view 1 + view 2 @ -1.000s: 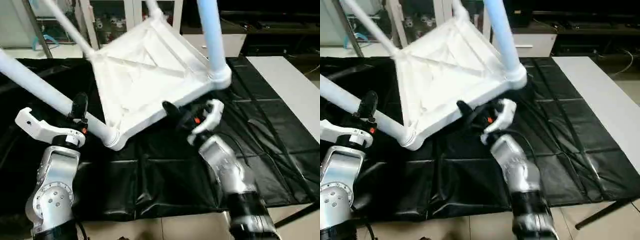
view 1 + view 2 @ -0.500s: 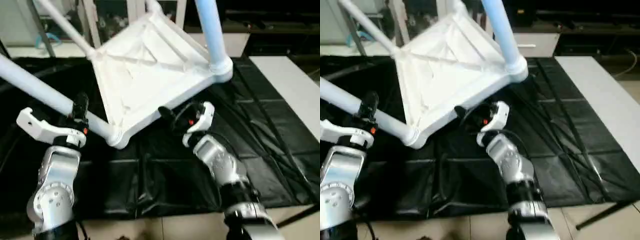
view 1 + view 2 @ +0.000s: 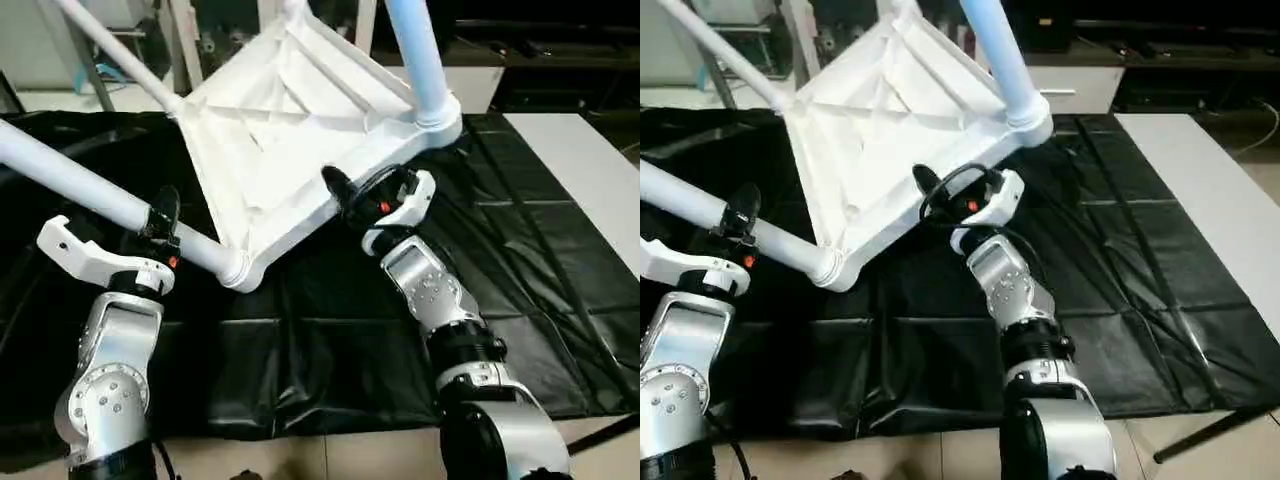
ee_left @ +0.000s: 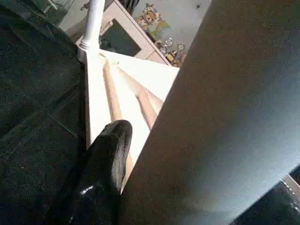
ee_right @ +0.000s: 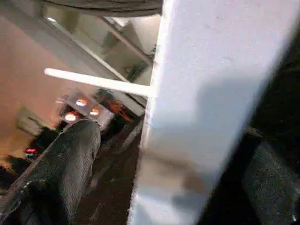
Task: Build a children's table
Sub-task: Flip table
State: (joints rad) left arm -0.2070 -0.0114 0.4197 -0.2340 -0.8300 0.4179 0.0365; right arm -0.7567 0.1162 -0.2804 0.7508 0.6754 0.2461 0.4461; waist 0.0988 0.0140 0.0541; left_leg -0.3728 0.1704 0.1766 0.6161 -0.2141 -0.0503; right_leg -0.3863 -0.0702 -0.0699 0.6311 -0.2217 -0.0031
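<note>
The children's table lies tilted with its ribbed underside (image 3: 290, 130) toward me and its white legs plugged into the corner sockets. My left gripper (image 3: 160, 225) is shut on the near-left leg (image 3: 70, 170), just short of the corner socket (image 3: 237, 270). In the left wrist view one black finger (image 4: 103, 168) lies along that leg (image 4: 225, 117). My right gripper (image 3: 345, 195) stands open at the tabletop's near rim. The right wrist view has the rim (image 5: 201, 93) between the fingers (image 5: 65, 164). Another leg (image 3: 415, 60) rises from the right corner.
A black sheet (image 3: 330, 330) covers the work table under the tabletop. A white table surface (image 3: 590, 170) lies to the right. Cabinets and metal frames (image 3: 180, 40) stand behind. The sheet's front edge (image 3: 300, 425) is near my arms.
My right arm has stretched forward and its gripper has come up to the tabletop's near rim. The left gripper has stayed on the leg.
</note>
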